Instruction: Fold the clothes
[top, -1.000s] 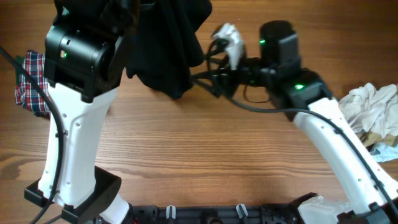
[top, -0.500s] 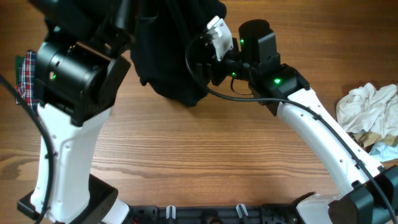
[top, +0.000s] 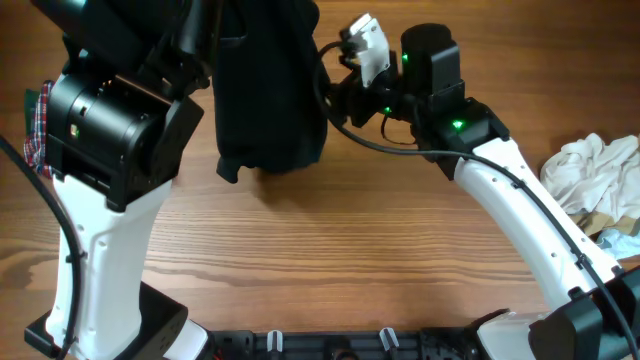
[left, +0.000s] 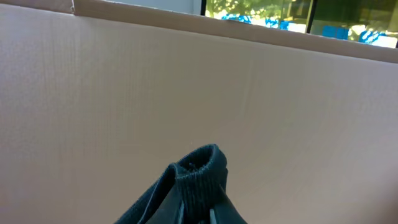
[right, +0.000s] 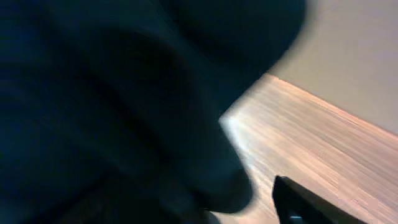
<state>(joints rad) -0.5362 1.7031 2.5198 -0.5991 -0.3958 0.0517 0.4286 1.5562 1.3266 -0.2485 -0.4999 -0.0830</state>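
**Black polo shirt lifted off worktop**

Black polo shirt hangs bunched over the worktop's far middle. Left gripper is pinched tight on its ribbed edge. Right gripper sits against the shirt's right side with jaws apart. One finger shows clear of the cloth, the other hidden. Plaid garment lies at the worktop's left edge, white garments at its right edge.
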